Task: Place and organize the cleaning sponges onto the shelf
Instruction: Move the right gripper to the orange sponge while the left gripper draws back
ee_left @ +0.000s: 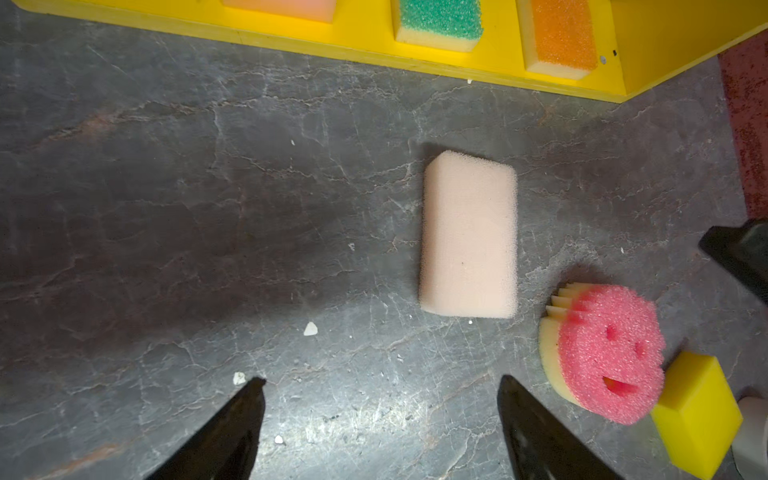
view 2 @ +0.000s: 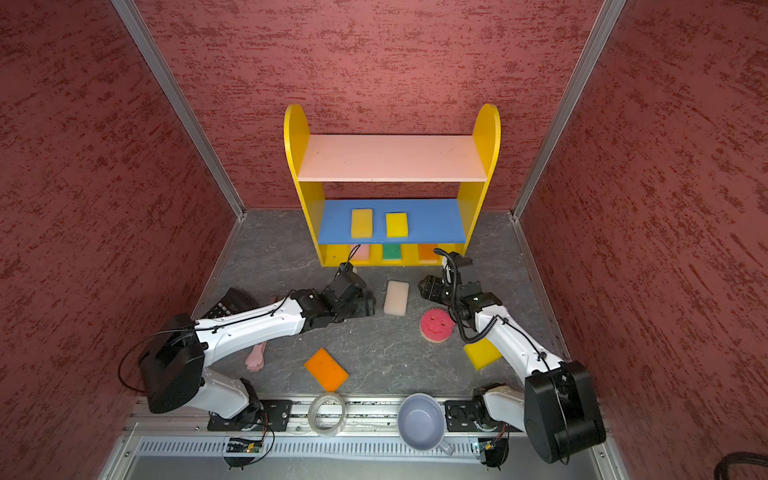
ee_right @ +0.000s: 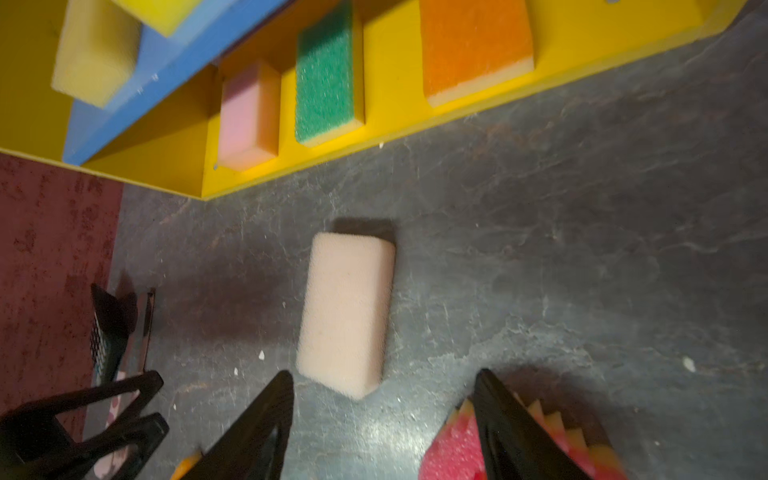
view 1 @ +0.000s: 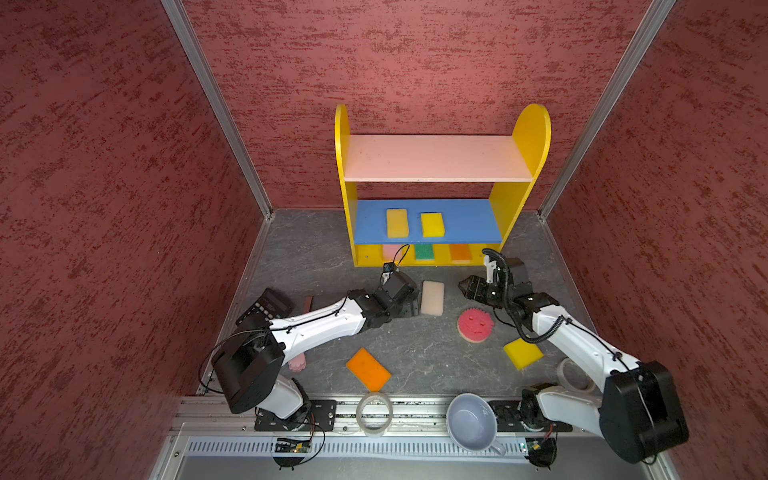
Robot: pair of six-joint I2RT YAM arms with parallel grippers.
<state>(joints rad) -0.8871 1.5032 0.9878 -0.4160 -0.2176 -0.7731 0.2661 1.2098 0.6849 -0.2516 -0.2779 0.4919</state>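
The shelf (view 1: 530, 124) stands at 12 o'clock on the table, and five sponges are already on it. A yellow pair (view 1: 397, 223) lies on the blue board (view 1: 469, 220). The pink sponge (ee_right: 248, 114), green sponge (ee_right: 326, 79) and shelved orange (ee_right: 473, 45) sit in a row on the base. The top board (view 1: 432, 158) is bare.

Four sponges are loose on the table. The white sponge (view 1: 432, 298) lies mid-table with its long axis toward 12. The smiley (view 1: 475, 324) is at its 4 o'clock, the yellow sponge (view 1: 523, 353) further out the same way, and the orange sponge (view 1: 368, 369) at 7.

The left gripper (ee_left: 381, 381) is just beside the white sponge at its 9 o'clock, jaws spread and holding nothing. The right gripper (ee_right: 384, 373) is at 3 o'clock, also spread and empty, with one finger over the smiley. That finger does not touch it.

Both tools seem to aim at the white sponge, so a clash over it is the main risk. Only one should take it; the left looks nearer. The right is better placed for the smiley.

To grip well:
- Straddle the sponge's long sides at mid-length.
- Get low before closing.
- Squeeze lightly, since foam will squash and can spring loose.

Then lift clear of the base edge and set it on the blue board at 3 o'clock of the yellow pair, long axis toward 12 to match them
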